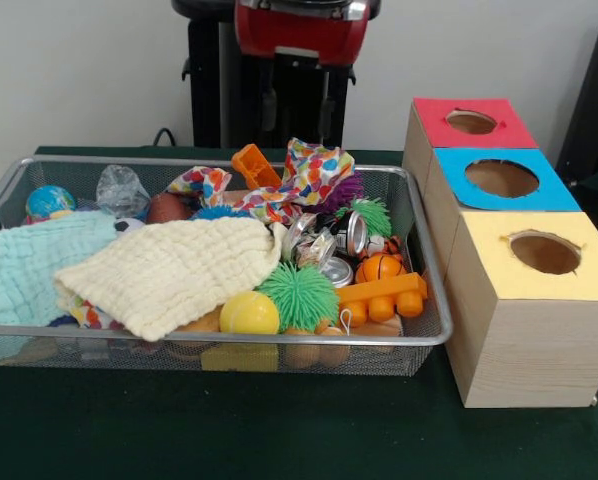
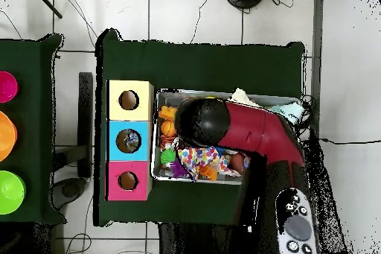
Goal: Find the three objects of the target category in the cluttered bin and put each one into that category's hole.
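A wire mesh bin (image 1: pixel 424 255) holds a jumble of toys and cloths. A cream cloth (image 1: pixel 174 270) and a pale blue cloth (image 1: pixel 24 265) cover its left half. At the front lie a yellow ball (image 1: pixel 248 314), a green spiky ball (image 1: pixel 298 295), an orange block toy (image 1: pixel 384 296) and a small basketball (image 1: pixel 380 266). Further back are metal tins (image 1: pixel 354 235), a dotted cloth (image 1: pixel 304 180), a purple spiky ball (image 1: pixel 347 190) and an orange scoop (image 1: pixel 254 165). My gripper (image 1: pixel 299 100) hangs high over the bin, dark against the pedestal. In the overhead view the arm's head (image 2: pixel 202 121) hides it.
Three wooden boxes stand in a row beside the bin, each with a round hole: red top (image 1: pixel 434 125), blue top (image 1: pixel 454 185), yellow top (image 1: pixel 489 245). A globe ball (image 1: pixel 50 201) and a crumpled plastic bag (image 1: pixel 121 190) lie at the bin's back left. Coloured bowls (image 2: pixel 7 139) sit on a separate table.
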{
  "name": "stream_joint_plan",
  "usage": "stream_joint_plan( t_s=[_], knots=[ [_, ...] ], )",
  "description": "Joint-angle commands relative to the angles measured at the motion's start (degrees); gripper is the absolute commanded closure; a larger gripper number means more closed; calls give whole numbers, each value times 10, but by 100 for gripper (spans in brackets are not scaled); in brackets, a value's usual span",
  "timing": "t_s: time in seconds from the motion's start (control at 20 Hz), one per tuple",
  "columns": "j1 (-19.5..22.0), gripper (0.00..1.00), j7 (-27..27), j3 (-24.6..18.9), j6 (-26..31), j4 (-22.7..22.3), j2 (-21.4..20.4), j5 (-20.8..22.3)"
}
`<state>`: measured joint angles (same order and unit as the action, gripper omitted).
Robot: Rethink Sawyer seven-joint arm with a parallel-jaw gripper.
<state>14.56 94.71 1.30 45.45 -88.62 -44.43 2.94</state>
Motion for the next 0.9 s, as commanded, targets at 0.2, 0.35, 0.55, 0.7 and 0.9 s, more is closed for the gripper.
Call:
stream_joint_plan(
  t_s=[0.2, 0.35, 0.55, 0.7, 0.9],
  knots=[
    [70, 0, -170, -109, 48, 51, 47, 76],
    [84, 0, -166, -118, 46, 42, 42, 92],
    [108, 0, -170, -133, 44, 18, 23, 109],
    [131, 0, -178, -147, 35, 1, 16, 122],
    [162, 0, -181, -165, 13, -35, 5, 139]
  ],
)
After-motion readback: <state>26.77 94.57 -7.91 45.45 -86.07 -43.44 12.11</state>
